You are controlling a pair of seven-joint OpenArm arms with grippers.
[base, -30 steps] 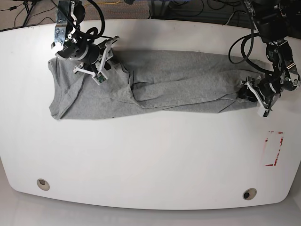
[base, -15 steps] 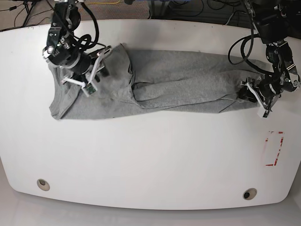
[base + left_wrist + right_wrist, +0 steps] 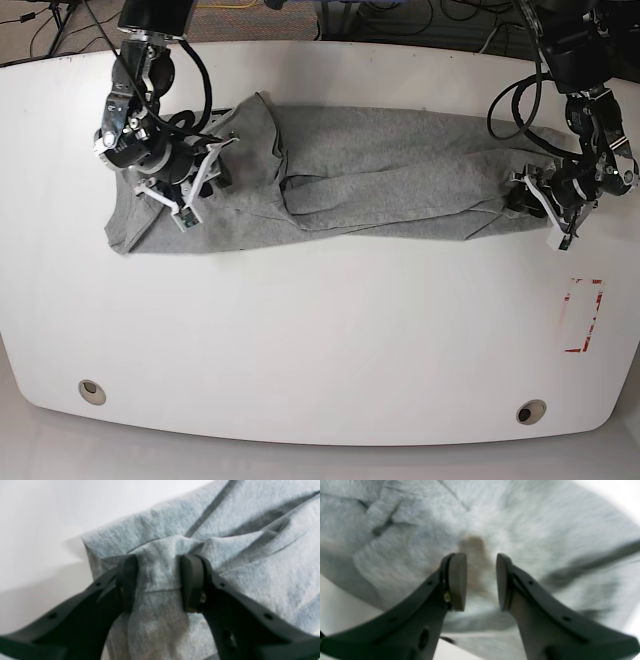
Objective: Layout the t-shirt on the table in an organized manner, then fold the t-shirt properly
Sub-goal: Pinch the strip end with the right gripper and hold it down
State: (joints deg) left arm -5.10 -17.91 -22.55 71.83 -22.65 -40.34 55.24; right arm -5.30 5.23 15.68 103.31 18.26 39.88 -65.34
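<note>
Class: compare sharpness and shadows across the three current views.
Left wrist: shirt weave sharp, tool crisp, soft shadow on table. Right wrist: cloth smeared by blur, tool clearer. Base: evenly lit, table edges bowed by lens.

The t-shirt [image 3: 380, 170] is seen as a heather grey, flecked with lighter and darker threads; in the left wrist view [image 3: 225, 530] a faintly bluish cast is given to it, and no print is shown on the visible side. The table [image 3: 320, 330] is coloured plain white, and a rectangle [image 3: 582, 315] outlined in red is marked on it near 1 edge. 2 round holes [image 3: 92, 391] are ringed in dull grey metal. The left gripper [image 3: 158, 582] and the right gripper [image 3: 481, 581] are finished in matt black, with white brackets seen on both arms in the base view. Black cables are seen behind the table.
</note>
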